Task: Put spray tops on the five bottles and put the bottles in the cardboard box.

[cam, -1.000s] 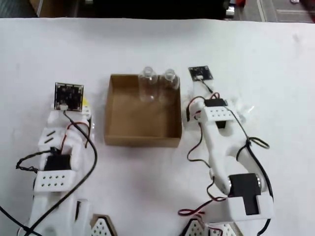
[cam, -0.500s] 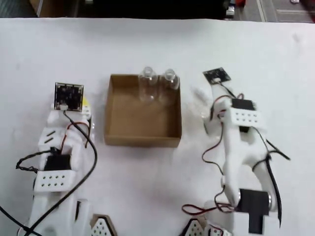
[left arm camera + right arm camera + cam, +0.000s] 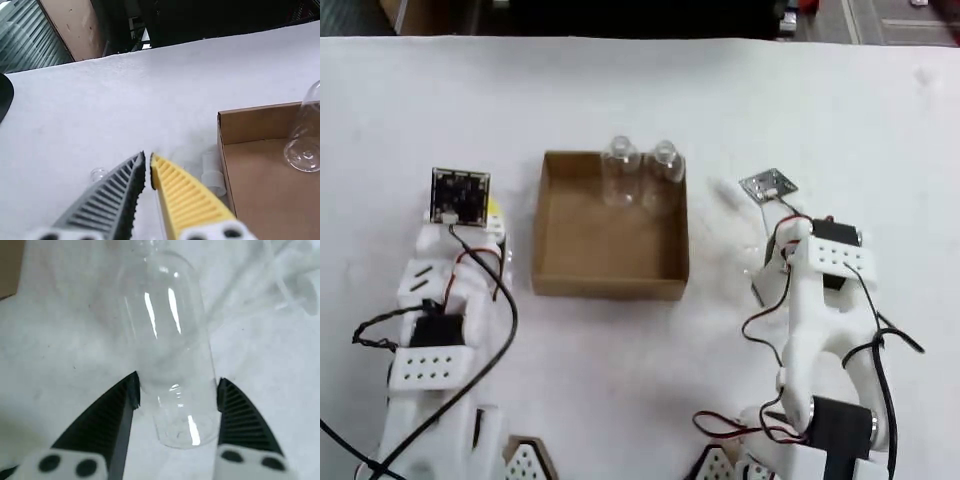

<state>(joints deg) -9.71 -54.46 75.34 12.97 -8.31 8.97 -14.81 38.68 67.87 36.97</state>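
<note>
The cardboard box (image 3: pixel 605 275) sits mid-table with two clear bottles (image 3: pixel 619 170) (image 3: pixel 663 168) upright at its far side. A third clear bottle (image 3: pixel 170 360) lies on the table right of the box. My right gripper (image 3: pixel 177 382) is open, and its black fingers (image 3: pixel 125 400) stand on either side of this bottle's base end, close against its walls. The right arm (image 3: pixel 815 260) is right of the box. Clear spray tops with tubes (image 3: pixel 295 275) lie just beyond the bottle. My left gripper (image 3: pixel 148 157) is shut and empty, low over the table left of the box (image 3: pixel 260 125).
Whitish clear pieces (image 3: pixel 212 170) lie against the box's outer left wall, and a small clear cap (image 3: pixel 98 173) lies by the left fingers. The left arm (image 3: pixel 445 300) rests left of the box. The white table (image 3: pixel 640 90) is bare beyond the box.
The right arm has swung from the box's far right corner out to the right and back toward its base. The left arm and the box with its bottles have not moved.
</note>
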